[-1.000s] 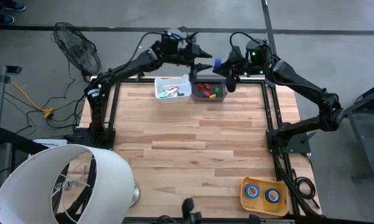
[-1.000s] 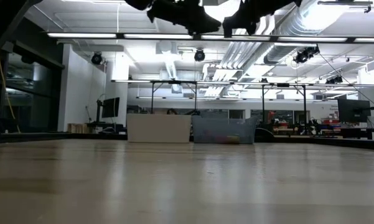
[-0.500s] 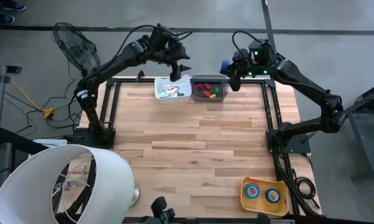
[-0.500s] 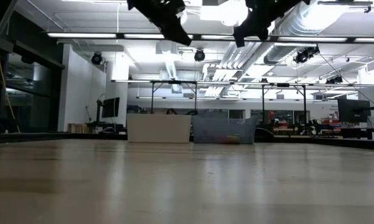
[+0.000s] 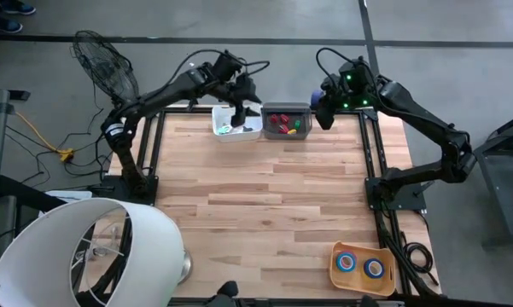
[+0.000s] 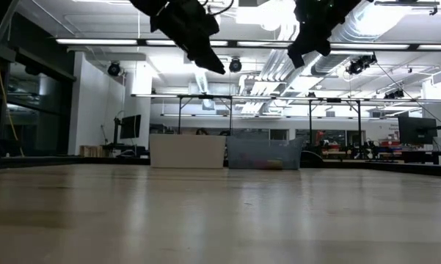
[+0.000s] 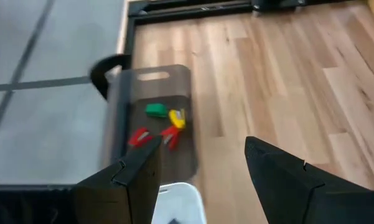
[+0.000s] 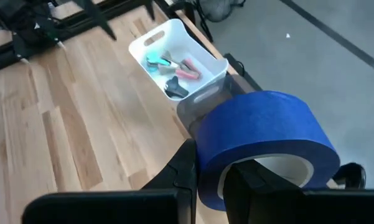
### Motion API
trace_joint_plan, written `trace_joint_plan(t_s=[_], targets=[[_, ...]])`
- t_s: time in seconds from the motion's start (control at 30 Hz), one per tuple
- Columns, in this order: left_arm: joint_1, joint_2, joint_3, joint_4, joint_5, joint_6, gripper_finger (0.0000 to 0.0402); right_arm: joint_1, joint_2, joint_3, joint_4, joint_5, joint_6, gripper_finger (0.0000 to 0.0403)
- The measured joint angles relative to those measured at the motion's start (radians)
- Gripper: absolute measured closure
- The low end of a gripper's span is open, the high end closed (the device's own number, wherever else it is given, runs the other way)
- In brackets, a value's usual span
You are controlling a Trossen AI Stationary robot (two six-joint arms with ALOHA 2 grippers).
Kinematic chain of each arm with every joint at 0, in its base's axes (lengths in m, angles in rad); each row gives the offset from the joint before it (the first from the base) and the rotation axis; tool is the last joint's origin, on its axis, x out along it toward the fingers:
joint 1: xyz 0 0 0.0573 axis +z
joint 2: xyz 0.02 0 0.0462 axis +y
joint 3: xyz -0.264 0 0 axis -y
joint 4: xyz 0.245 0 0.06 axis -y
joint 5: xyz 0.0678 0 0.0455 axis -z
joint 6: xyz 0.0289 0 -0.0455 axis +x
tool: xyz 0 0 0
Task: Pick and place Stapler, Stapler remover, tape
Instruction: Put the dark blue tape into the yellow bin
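Up at the far edge of the desk (image 5: pixel 265 196): left gripper (image 5: pixel 241 109) above the white bin (image 5: pixel 236 123), fingers (image 7: pixel 134 177) part open with nothing between them. Just ahead of those fingers, a grey bin (image 7: pixel 152 121) with a green piece, a yellow piece and red pieces in it, too small to tell stapler from remover. Right gripper (image 5: pixel 318 104) off the far right corner of the desk, just beside the grey bin, fingers (image 8: pixel 183 171) pinched through the wall of a roll of blue tape (image 8: pixel 264 146), one inside the ring and one outside. Beyond that tape, the white bin again, with teal, pink and dark small tools inside. Well apart from both grippers, at the near right corner, a yellow tray (image 5: pixel 360 266) with two more blue rolls.
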Motion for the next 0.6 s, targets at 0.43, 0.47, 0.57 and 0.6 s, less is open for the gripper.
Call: trace_joint_plan(t_s=[0.43,0.47,0.57,0.6], targets=[[-0.079,-0.141,-0.356,0.316,-0.004,-0.136,0.0181,0.0,0.0,0.0,-0.033,0.036,0.02,0.0369],[-0.079,-0.162,-0.391,0.348,-0.005,-0.153,0.0181,0.0,0.0,0.0,-0.036,0.035,0.019,0.0369],[-0.079,-0.228,-0.512,0.46,-0.014,-0.223,0.0181,0.0,0.0,0.0,-0.052,0.034,-0.002,0.0369],[-0.079,-0.25,-0.555,0.497,-0.022,-0.247,0.0181,0.0,0.0,0.0,-0.06,0.032,-0.008,0.0369]])
